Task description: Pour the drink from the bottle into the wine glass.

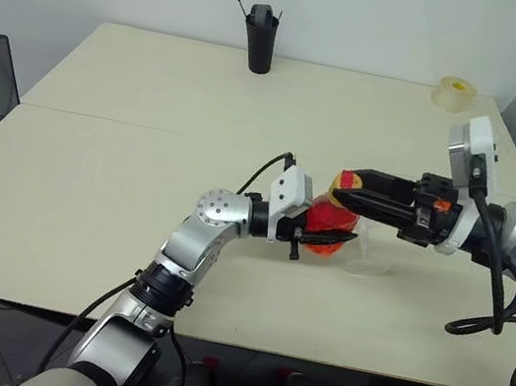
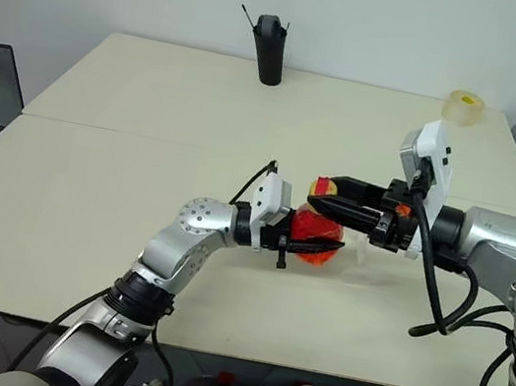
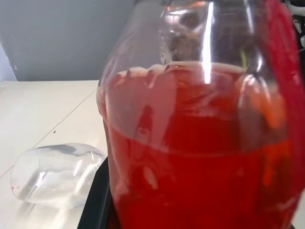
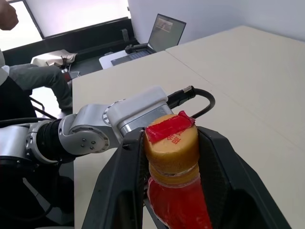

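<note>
The two head views looked forward and down over the table [image 1: 91,174] from above, sharing the whole tabletop. The left wrist view sat right against the bottle [image 3: 200,143]. The right wrist view looked closely along its fingers at the cap [image 4: 170,138].

Bright, even, soft light across the table [image 1: 91,174]; faint, diffuse shadows only. Sharp and evenly exposed in both head views. In the left wrist view, a white vertical streak of glare on the bottle [image 3: 205,143], pressed close to the lens and soft, with the glass [image 3: 55,174] behind it blurred. In the right wrist view, blown-out window glow at the upper corner, crisp focus on the cap [image 4: 170,138], a softer laptop [image 4: 164,33] beyond, slight wide-angle bending at the edges.
</note>
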